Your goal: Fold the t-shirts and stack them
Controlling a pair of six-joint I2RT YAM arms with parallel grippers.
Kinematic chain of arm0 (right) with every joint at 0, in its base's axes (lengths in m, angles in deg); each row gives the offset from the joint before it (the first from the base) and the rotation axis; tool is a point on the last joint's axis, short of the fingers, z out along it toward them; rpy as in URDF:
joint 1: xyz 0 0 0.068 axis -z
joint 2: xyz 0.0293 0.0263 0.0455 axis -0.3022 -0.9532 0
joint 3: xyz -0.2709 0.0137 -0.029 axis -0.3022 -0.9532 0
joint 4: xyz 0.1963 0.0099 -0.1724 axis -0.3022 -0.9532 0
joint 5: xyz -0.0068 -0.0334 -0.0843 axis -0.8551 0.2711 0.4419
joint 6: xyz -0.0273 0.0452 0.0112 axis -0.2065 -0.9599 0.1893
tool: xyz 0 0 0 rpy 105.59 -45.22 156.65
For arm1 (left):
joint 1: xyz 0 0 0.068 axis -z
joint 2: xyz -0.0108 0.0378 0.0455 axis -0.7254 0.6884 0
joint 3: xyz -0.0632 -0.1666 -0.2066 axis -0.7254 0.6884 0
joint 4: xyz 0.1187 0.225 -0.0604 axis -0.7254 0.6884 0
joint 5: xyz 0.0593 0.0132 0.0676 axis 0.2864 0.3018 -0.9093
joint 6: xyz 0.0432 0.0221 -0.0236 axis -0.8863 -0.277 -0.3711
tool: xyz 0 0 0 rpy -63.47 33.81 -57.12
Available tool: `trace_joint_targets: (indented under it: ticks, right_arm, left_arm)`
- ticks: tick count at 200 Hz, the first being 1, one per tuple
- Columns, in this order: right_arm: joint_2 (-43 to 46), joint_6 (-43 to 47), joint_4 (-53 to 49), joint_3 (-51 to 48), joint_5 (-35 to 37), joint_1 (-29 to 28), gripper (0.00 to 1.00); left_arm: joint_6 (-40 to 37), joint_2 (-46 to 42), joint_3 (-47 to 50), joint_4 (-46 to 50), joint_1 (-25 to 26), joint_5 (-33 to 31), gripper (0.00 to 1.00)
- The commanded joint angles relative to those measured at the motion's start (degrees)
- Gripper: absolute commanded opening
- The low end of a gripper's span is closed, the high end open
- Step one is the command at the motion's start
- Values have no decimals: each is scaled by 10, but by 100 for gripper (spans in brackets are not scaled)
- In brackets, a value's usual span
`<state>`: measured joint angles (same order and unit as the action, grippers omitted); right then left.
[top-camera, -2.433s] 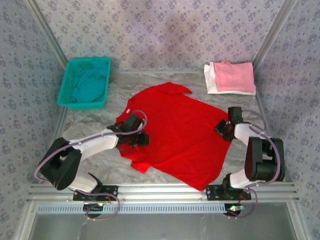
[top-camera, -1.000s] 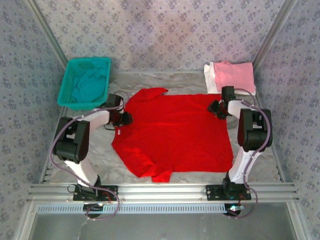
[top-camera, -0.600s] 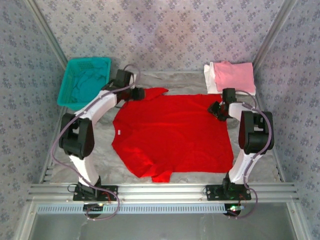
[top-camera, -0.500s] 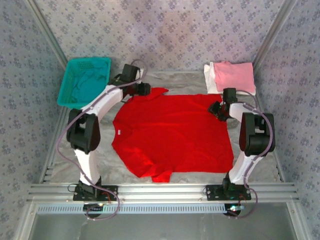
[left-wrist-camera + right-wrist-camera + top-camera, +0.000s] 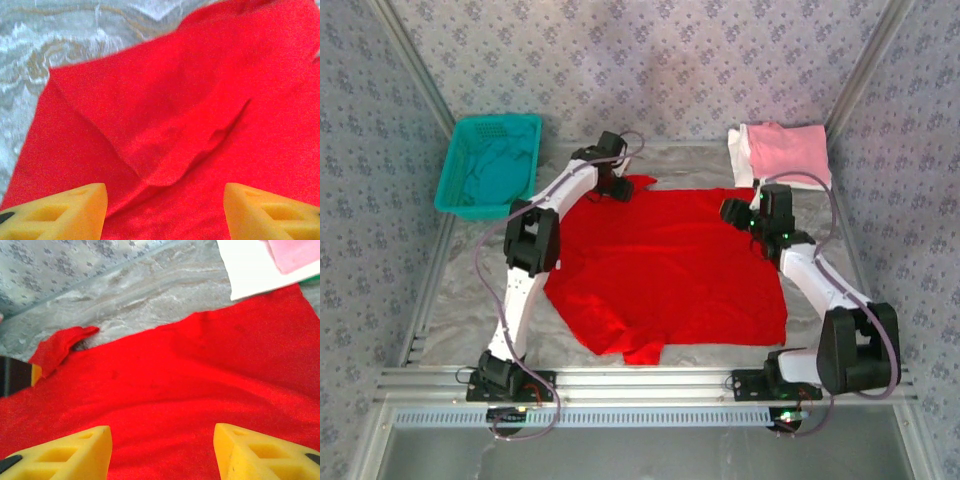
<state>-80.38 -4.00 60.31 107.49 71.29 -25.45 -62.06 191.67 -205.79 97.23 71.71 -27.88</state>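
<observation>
The bright red t-shirt (image 5: 670, 265) lies spread flat in the middle of the table, one sleeve (image 5: 638, 184) bunched at its far left corner. My left gripper (image 5: 620, 186) hovers at that sleeve; in the left wrist view it (image 5: 165, 215) is open, with creased red cloth (image 5: 170, 130) below the gap. My right gripper (image 5: 733, 212) hangs over the shirt's far right part and stands open (image 5: 162, 452) above smooth red cloth (image 5: 200, 380). A folded pink t-shirt (image 5: 788, 150) rests on a folded white t-shirt (image 5: 744, 160) at the back right. A teal t-shirt (image 5: 492, 172) lies in the basket.
The teal mesh basket (image 5: 455, 200) stands at the back left. Patterned walls close in the table on three sides. Bare marbled table surface (image 5: 470, 290) shows to the left of the red shirt and in front of the folded stack (image 5: 150, 295).
My left arm swung from the shirt's left edge up to the far sleeve and its jaws opened. My right gripper let go, opened and rose over the shirt.
</observation>
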Motion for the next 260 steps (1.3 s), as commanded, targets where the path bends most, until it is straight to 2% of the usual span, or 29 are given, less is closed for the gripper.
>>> trace_joint_targets:
  ticks: [1,44,78,99,152,185,206,260]
  right_arm:
    - [30,26,63,-48,46,-10,59]
    - [75,21,68,-98,83,-19,59]
    - [96,12,77,-126,91,-25,60]
    - [102,14,115,-154,90,-41,60]
    - [74,10,148,-170,100,-70,61]
    - [72,12,146,-174,105,-73,62]
    - [69,10,145,-174,102,-73,63]
    - [54,6,152,-173,97,-74,63]
  left_arm:
    - [-23,39,-70,58,4,-15,62]
    - [-29,90,-145,86,4,-18,52]
    - [-30,113,-177,103,4,-13,52]
    - [-28,118,-178,101,4,-11,47]
    - [-11,116,-206,112,5,-17,19]
    - [-11,102,-216,110,4,-40,8]
    - [-16,101,-228,109,-1,-50,4]
    - [-38,107,-265,59,-41,-62,6]
